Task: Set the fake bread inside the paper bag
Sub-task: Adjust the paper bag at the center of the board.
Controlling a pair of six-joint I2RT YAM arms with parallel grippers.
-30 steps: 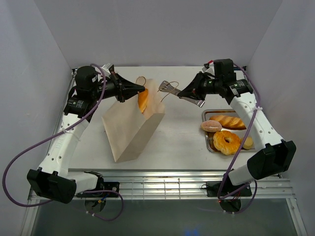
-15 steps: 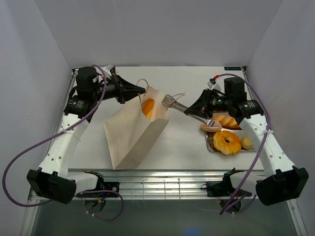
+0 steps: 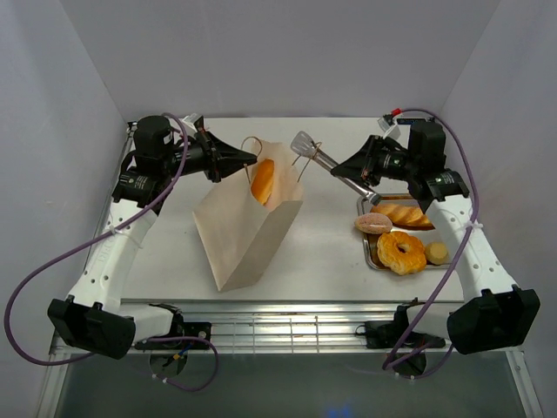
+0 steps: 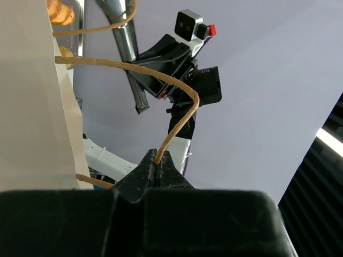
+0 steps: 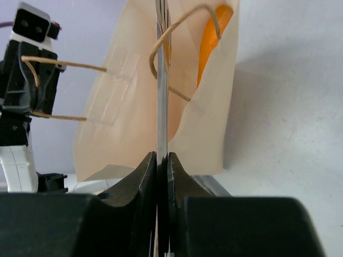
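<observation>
the paper bag (image 3: pixel 244 235) slants across the left-middle of the counter (image 3: pixel 322 252), its open mouth at the far end. one golden-orange pastry (image 3: pixel 262 181) sits inside that mouth, partly showing above the paper edge; the right wrist view shows it as an orange shape (image 5: pixel 211 48) behind the bag's front wall.

the left end effector (image 3: pixel 253 159) is pinched tight on one thin cord handle (image 4: pixel 179 115) at the mouth, the cord running up from between its closed fingertips. the right end effector (image 3: pixel 338 165) is clamped narrow on the metal tongs (image 3: pixel 310 148), which point toward the bag mouth and hold nothing; their tip is through the other handle loop.

the rest of the fake bread lies in the silver tray (image 3: pixel 366 248) on the right side of the counter: a ridged loaf (image 3: pixel 402 214) at the far end, a pink round bun (image 3: pixel 373 223) on the left rim, a ring bun (image 3: pixel 400 252) in the middle and a small roll (image 3: pixel 437 252) beside it.
</observation>
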